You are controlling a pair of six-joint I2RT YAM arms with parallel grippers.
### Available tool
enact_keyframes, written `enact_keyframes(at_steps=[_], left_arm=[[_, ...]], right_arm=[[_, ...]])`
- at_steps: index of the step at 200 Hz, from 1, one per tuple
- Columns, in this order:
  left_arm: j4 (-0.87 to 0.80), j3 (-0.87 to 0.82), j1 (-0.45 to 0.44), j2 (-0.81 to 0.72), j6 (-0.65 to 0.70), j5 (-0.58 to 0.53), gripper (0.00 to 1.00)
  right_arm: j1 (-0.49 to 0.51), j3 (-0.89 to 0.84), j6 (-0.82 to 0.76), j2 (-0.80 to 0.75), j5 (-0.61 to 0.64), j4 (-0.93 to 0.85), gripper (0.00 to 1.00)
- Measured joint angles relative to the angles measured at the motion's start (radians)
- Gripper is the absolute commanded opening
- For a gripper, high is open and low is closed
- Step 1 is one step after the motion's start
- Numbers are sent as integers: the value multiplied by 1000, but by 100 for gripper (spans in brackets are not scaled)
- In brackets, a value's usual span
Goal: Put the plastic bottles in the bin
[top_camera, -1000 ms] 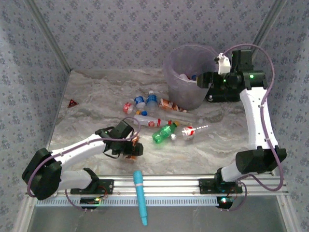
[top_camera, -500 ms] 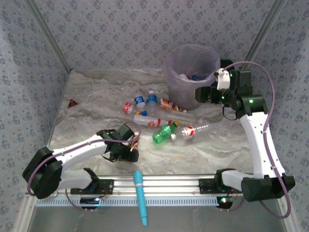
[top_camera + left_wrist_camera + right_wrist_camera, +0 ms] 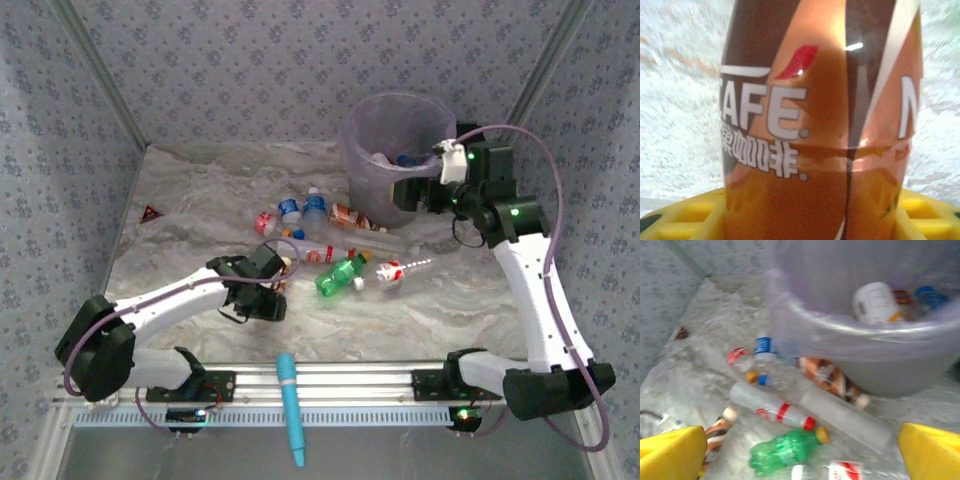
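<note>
Grey marbled table [image 3: 200,200] with flowered walls on three sides, and the bottles lie in a loose heap near its middle. At the back right stands the pale purple bin [image 3: 372,185], with a white bottle [image 3: 874,301] and a few coloured caps lying inside it.

Near the front left, the left fingers [image 3: 680,217] sit on either side of a brown and orange coffee bottle [image 3: 810,125], the yellow pads close against its sides. They are most likely pinching it now, not only flanking it. The right fingers [image 3: 930,452] are spread wide and hold nothing. They hang just beside the bin wall, facing the heap, where a green bottle [image 3: 785,450] and a clear bottle with a red band [image 3: 771,409] lie side by side.

My guess is that the coffee bottle is light and thin-walled (it looks empty or close to it), so a hard squeeze would dent it, and the glossy label could slip. Being round, it may roll if nudged. The straight labelled middle looks like the best place to hold it, not the tapering neck
</note>
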Motion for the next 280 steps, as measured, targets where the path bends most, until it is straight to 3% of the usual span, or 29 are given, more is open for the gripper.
enact_keyframes(at_steps=[40,89,114,169,233,251,280], left_arm=[[129,44,16,-66,23,-78,29],[510,-12,23,-199,63,-94,27],[685,-74,24,-236,73,-55,27],[859,-95,21,-208,72,58,27],[917,-95,8,-180,69,116,27],[921,-95,8,-173,66,118,27],[914,-95,8,-163,45,113,29]], right_arm=[[272,-53,82,-6,17,115,97],[424,-98,203,53,92,277,97],[435,-99,243,111,97,344,92],[422,-90,288,262,-7,499,83],[397,-45,313,342,-78,567,57],[395,-38,314,348,-95,574,42],[391,-27,316,371,-113,575,33]])
